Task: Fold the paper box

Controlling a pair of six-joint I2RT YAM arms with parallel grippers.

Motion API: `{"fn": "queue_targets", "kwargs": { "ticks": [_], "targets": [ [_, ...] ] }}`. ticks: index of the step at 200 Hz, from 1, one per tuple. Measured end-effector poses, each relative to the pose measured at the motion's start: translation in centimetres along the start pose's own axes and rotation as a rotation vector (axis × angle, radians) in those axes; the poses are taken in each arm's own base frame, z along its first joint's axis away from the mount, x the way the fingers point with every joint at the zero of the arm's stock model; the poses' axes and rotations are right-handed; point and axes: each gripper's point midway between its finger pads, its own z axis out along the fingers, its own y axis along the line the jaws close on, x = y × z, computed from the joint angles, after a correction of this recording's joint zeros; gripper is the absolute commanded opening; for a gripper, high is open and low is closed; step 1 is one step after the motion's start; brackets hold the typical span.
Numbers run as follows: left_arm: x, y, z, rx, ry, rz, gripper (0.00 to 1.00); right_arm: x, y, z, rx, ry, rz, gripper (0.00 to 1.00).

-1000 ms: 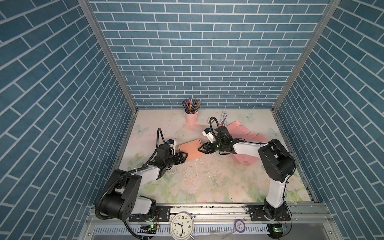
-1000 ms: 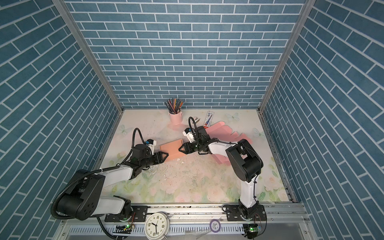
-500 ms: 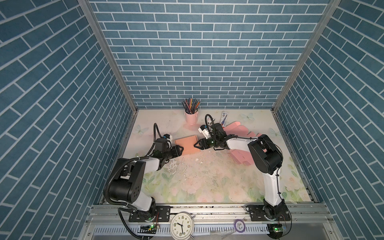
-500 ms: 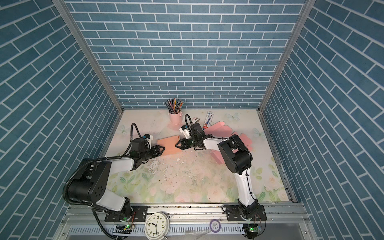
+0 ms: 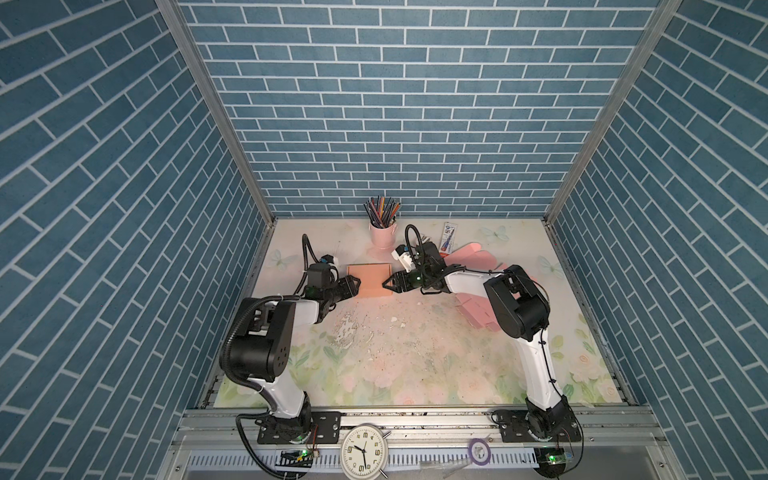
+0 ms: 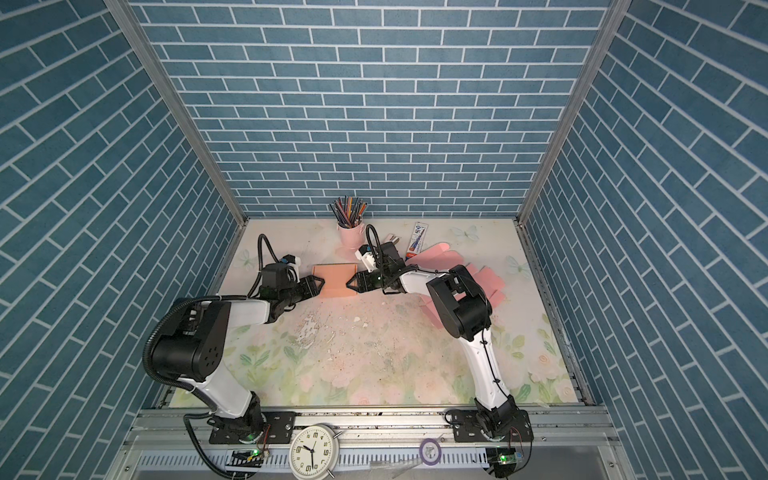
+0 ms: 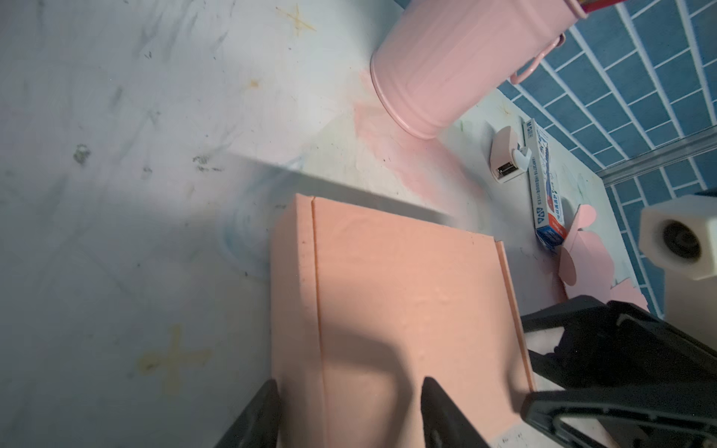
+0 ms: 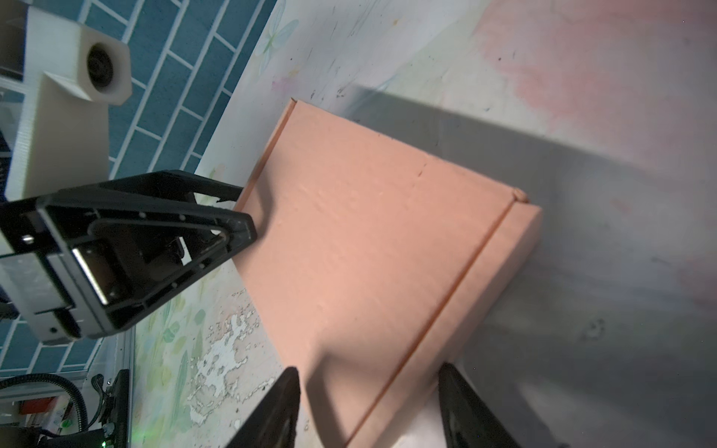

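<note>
The paper box [image 5: 370, 280] [image 6: 334, 280] is a flat, closed salmon-coloured box lying on the table's back middle. My left gripper [image 5: 356, 286] [image 6: 321, 286] meets its left edge. In the left wrist view the jaws [image 7: 349, 388] stand apart, one finger beside the box [image 7: 407, 291] and one over its top. My right gripper [image 5: 385, 284] [image 6: 350, 284] meets the right edge. In the right wrist view its open jaws [image 8: 368, 370] straddle a corner of the box [image 8: 368, 252], tips close to both sides. Whether either finger pair presses the box does not show.
A pink pencil cup [image 5: 383, 235] stands just behind the box. A blue-and-white carton [image 5: 449, 237] and a small pink device [image 7: 504, 155] lie at the back. Flat pink paper blanks [image 5: 478, 307] sit under the right arm. A clock [image 5: 364, 451] stands on the front rail.
The box has slid toward the back and left and turned square to the back wall, with both grippers staying at its edges. The left jaws have narrowed a little.
</note>
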Motion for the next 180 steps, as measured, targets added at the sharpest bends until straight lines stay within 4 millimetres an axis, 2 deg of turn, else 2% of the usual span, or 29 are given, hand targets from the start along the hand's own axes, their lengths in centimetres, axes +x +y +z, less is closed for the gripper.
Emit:
{"fn": "queue_targets", "kwargs": {
  "ticks": [60, 103, 117, 149, 180],
  "targets": [
    [-1.2, 0.5, 0.6, 0.005, -0.024, -0.002, 0.59, 0.1, -0.2, 0.4, -0.005, 0.002, 0.018, 0.68],
    [-1.9, 0.2, 0.0, 0.015, -0.044, 0.006, 0.83, 0.2, -0.5, 0.1, 0.000, -0.009, 0.025, 0.82],
    [-2.7, -0.1, -0.7, 0.020, -0.067, 0.010, 0.88, 0.4, -0.5, -0.7, 0.012, -0.011, 0.031, 0.86],
    [-3.9, 0.0, -2.6, 0.006, -0.119, 0.010, 0.88, 0.6, -1.5, -3.7, 0.068, -0.030, 0.050, 0.90],
    [-4.4, -0.2, -4.7, -0.021, -0.153, 0.018, 0.88, -0.3, -1.5, -7.0, 0.139, -0.068, 0.030, 0.91]
  ]
}}
